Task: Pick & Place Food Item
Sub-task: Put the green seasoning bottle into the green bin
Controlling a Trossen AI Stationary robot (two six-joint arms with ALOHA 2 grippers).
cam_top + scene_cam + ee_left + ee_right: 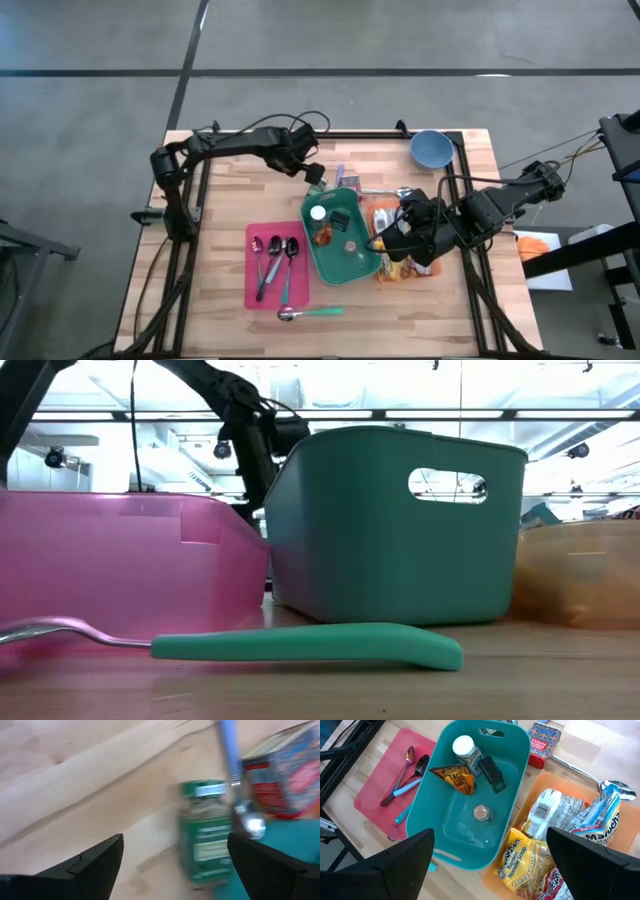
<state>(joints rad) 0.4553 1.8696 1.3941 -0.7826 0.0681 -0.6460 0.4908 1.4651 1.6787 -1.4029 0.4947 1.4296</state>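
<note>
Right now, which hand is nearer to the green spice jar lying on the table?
The left hand, open and just beside the green spice jar. The right hand hangs open over the orange tray, past the teal bin.

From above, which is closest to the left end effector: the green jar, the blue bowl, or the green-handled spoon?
From the left end effector:
1. Green jar, right beside it at the teal bin's far corner.
2. Blue bowl, off at the table's far right corner.
3. Green-handled spoon, at the near edge.

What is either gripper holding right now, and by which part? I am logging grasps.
Nothing: left gripper and right gripper are both open and empty.
</note>
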